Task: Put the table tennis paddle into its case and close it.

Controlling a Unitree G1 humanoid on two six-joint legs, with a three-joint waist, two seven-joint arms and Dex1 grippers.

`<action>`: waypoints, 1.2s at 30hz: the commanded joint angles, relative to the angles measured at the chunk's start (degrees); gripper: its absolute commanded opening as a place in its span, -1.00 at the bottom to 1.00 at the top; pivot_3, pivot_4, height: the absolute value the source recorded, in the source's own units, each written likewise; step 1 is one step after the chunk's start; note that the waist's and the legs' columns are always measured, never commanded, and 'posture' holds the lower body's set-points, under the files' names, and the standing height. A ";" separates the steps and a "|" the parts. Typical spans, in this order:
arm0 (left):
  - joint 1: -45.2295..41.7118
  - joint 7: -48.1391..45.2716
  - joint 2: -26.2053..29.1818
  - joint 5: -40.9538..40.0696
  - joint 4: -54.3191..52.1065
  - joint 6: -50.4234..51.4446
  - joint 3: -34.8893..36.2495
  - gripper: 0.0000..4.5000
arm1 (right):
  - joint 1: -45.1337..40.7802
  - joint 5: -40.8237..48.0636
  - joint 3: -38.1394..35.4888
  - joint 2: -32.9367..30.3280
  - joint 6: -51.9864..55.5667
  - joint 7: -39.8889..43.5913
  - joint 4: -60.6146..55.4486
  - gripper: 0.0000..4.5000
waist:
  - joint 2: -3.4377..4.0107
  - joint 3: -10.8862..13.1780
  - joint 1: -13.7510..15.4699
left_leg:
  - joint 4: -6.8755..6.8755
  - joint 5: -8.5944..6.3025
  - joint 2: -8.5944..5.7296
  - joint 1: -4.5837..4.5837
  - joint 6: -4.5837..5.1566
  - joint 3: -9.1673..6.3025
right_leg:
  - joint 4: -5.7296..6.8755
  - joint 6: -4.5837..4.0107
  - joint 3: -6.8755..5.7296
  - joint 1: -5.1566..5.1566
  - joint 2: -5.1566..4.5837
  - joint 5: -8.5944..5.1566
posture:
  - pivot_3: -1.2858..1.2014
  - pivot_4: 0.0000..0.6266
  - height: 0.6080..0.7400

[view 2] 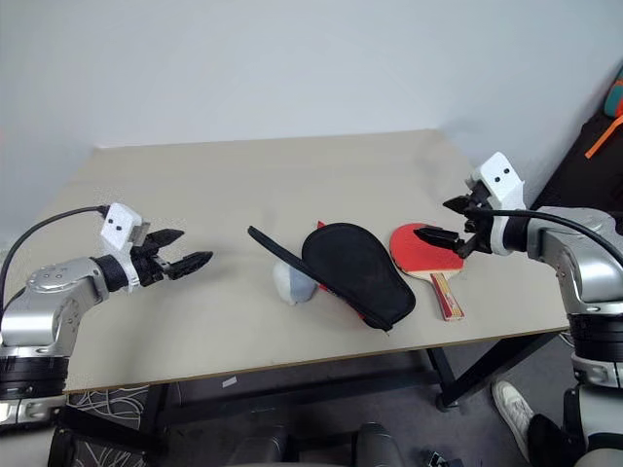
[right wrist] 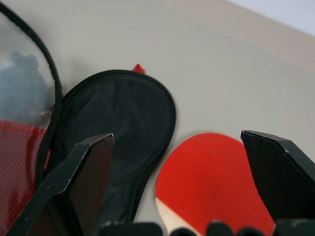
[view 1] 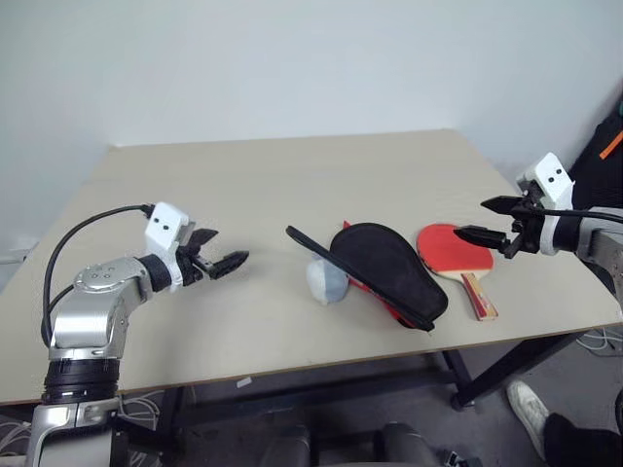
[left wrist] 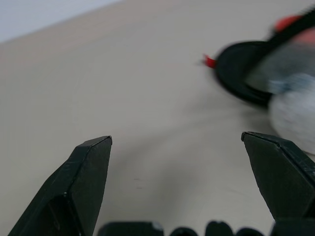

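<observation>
The table tennis paddle [view 1: 450, 248] lies flat on the table near its right front, red face up, wooden handle [view 1: 479, 295] toward the front edge. Just left of it lies the case [view 1: 387, 265], black side up, unzipped, with red showing beneath and a black edge strip sticking out to the left. My right gripper [view 1: 494, 221] hovers open above the paddle's right rim, holding nothing; the right wrist view has the paddle [right wrist: 211, 182] and the case [right wrist: 118, 128] between its fingers. My left gripper [view 1: 219, 251] hangs open over bare table, well left of the case.
A pale grey-white wad [view 1: 327, 281] sits against the case's left side. The beige table [view 1: 243, 185] has wide bare room at the back and left. A person's shoe [view 1: 531, 413] and dark things show at the right, beyond the table edge.
</observation>
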 commanded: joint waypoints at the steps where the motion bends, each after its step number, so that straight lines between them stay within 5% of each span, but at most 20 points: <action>1: -0.95 -2.11 0.95 -1.00 -1.74 -0.78 -0.62 0.99 | -0.13 0.39 -1.16 -0.95 -0.31 0.39 -0.54 1.00 | -0.01 0.00 0.00 | 0.00 0.00 0.01 0.00 0.00 0.00 | 0.00 0.00 0.00 0.00 0.00 0.00 | 0.03 -1.00 1.00; 23: -5.91 -6.33 -0.48 -0.21 2.62 -4.39 -6.01 0.99 | 8.36 1.54 -8.09 -5.21 5.39 -3.34 -6.24 1.00 | -0.09 0.04 0.01 | 0.02 0.00 0.04 0.00 0.01 0.08 | 0.05 0.09 0.09 -0.04 0.05 0.05 | 0.03 -1.00 1.00; 36: -1.44 -6.13 0.52 0.26 0.09 -4.74 -4.75 0.99 | 10.23 2.26 -7.58 -2.43 11.14 -9.11 -8.67 1.00 | -0.16 0.04 0.04 | 0.06 0.00 0.05 0.00 0.01 0.15 | 0.03 0.08 0.15 -0.02 0.03 0.04 | 0.03 -1.00 1.00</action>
